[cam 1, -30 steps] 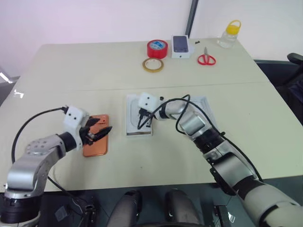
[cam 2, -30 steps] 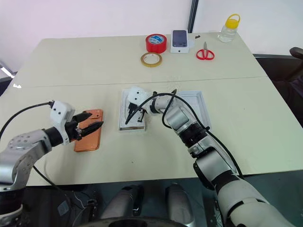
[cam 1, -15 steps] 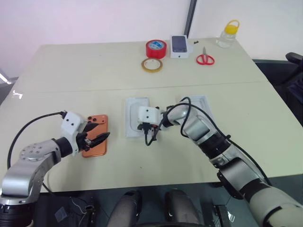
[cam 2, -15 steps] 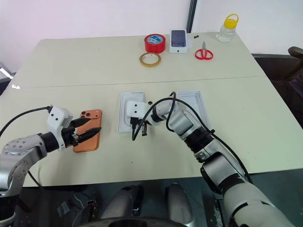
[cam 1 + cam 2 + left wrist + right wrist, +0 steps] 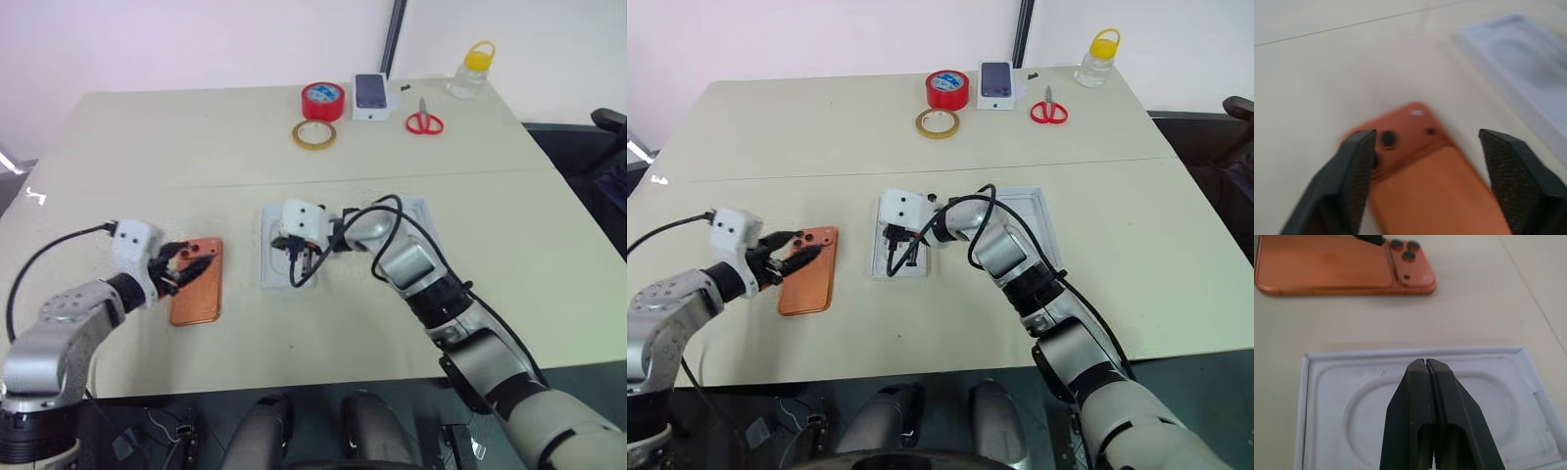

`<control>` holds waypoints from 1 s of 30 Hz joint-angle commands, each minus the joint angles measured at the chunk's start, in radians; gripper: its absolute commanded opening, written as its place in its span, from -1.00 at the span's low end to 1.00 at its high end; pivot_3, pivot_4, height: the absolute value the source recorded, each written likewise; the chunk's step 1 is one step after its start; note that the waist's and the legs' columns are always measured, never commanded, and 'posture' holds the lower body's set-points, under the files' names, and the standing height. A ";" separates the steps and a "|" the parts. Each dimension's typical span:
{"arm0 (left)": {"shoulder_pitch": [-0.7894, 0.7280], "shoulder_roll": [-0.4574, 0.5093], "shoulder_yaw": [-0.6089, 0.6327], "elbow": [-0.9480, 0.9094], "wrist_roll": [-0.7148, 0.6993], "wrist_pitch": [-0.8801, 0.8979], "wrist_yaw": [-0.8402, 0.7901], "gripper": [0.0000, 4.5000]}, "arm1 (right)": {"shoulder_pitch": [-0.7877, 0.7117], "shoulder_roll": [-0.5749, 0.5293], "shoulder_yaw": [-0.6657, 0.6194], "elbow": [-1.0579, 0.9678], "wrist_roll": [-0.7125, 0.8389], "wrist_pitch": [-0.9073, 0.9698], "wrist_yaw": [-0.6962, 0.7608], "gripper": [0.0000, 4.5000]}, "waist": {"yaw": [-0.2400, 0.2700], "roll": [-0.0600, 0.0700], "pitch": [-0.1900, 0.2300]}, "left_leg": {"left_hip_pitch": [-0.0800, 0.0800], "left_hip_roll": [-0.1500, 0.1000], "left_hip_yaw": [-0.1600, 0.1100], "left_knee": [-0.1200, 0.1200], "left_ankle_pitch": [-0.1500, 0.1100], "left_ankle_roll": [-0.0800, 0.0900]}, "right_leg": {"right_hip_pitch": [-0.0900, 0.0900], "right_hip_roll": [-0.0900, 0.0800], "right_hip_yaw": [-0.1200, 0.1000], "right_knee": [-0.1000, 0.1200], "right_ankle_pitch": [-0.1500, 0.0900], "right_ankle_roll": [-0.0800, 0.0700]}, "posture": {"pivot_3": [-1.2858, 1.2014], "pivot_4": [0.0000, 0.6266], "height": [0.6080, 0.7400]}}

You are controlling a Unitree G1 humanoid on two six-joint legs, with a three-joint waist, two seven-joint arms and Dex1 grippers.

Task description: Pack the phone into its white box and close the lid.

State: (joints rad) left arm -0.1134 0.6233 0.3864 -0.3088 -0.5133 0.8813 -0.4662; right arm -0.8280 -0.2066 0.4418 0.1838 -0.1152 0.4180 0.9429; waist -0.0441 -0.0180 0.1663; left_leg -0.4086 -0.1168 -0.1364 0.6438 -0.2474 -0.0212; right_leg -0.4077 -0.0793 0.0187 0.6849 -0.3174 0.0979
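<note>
Fingers (image 5: 1354, 176) of the left gripper (image 5: 1425, 181) are being spread wide around the orange phone's (image 5: 196, 282) camera end for pickup, while the right gripper (image 5: 1428, 377), pinched empty, is being poised over the white box (image 5: 1327, 396).

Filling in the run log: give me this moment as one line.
phone: flat on table, unpacked | left gripper: jaws open astride phone's camera end | right gripper: jaws shut over white box

phone (image 5: 809, 282): flat on table's (image 5: 774, 137) left part | left gripper (image 5: 789, 258): spread wide over its top end
</note>
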 commanded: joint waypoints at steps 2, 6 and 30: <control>-0.048 -0.015 0.130 0.032 -0.047 0.223 0.133 0.98 | 0.007 0.074 0.045 -0.119 -0.004 0.073 -0.049 -1.00 | 0.000 0.000 0.000 | 0.000 0.000 0.000 0.000 0.000 0.000 | 0.000 0.000 0.000 0.000 0.000 0.000 | 0.03 -0.52 1.00; -0.058 0.001 0.162 0.058 -0.071 0.377 0.155 0.98 | 0.002 0.135 0.113 -0.092 -0.042 0.121 -0.097 -1.00 | 0.000 0.000 0.000 | 0.000 0.001 0.000 0.000 0.000 0.000 | -0.001 0.001 0.000 0.001 0.000 0.000 | 0.03 -0.52 1.00; -0.055 -0.269 0.148 -0.159 -0.285 0.733 0.163 0.98 | -0.107 0.201 0.298 0.095 -0.157 0.156 -0.063 -1.00 | 0.010 0.005 -0.006 | 0.002 -0.001 0.000 0.001 0.000 0.000 | 0.000 0.000 0.000 -0.001 0.000 0.000 | 0.03 -0.52 1.00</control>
State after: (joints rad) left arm -0.1923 0.3884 0.5768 -0.4811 -0.7314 1.5478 -0.2892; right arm -0.9066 -0.0234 0.7320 0.2993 -0.2684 0.5994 0.8729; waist -0.0343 -0.0129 0.1606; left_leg -0.4062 -0.1173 -0.1364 0.6450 -0.2475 -0.0216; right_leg -0.4077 -0.0798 0.0184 0.6840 -0.3174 0.0980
